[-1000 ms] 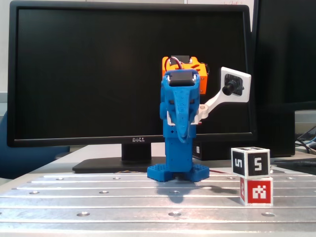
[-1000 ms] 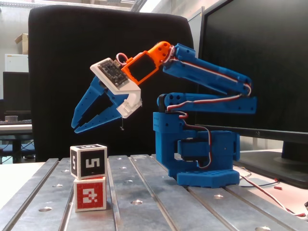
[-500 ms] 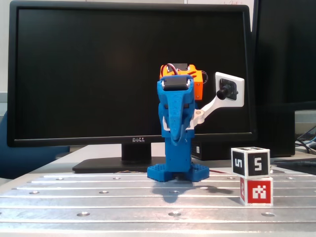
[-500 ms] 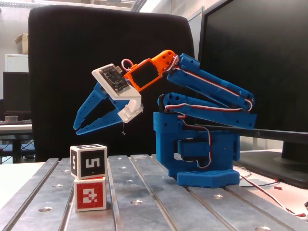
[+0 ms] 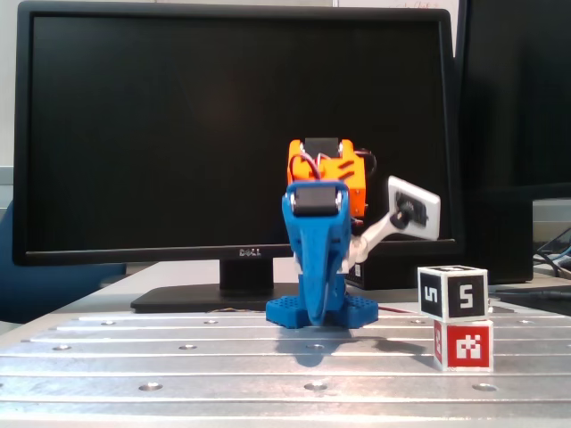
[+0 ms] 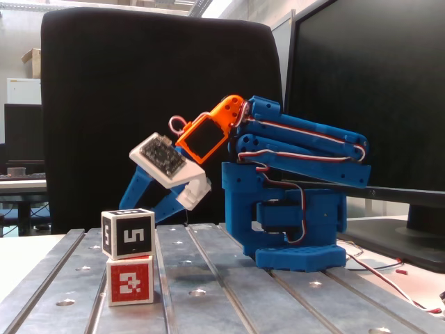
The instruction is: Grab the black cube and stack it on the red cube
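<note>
Blue two-finger gripper (image 6: 139,207) hangs empty with fingers closed, behind and clear of the small black cube with white "5" faces (image 6: 128,233), which sits on the red-patterned white cube (image 6: 130,280) at the grooved metal table (image 6: 229,292) near edge, so stacking looks done.

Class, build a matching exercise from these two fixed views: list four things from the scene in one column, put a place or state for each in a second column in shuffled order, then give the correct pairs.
Column 1
1. black cube
2. red cube
3. gripper
4. monitor

Column 2
A. resting directly on the metal table
B. standing behind the arm, screen dark
C. sitting on top of the other cube
D. empty, lowered behind the cube stack

Pairs: 1-C, 2-A, 3-D, 4-B
</note>
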Available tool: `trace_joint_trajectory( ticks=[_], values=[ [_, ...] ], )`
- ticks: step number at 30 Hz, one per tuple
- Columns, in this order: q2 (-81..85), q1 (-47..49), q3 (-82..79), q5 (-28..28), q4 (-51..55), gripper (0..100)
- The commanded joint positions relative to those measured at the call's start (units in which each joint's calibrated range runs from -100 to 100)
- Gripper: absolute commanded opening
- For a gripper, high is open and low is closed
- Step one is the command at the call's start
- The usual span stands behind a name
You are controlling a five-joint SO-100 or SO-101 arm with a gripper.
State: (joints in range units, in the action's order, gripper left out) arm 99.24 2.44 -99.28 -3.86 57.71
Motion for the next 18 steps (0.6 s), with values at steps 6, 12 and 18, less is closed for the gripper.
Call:
trace_joint_trajectory(
  ticks=[6,12,18],
  values=[
    [0.3,0.0,-0.2,-0.1,2.6,1],
    [0.3,0.3,-0.2,-0.1,5.9,1],
    [0.3,0.0,-0.2,-0.1,5.9,1]
  ],
)
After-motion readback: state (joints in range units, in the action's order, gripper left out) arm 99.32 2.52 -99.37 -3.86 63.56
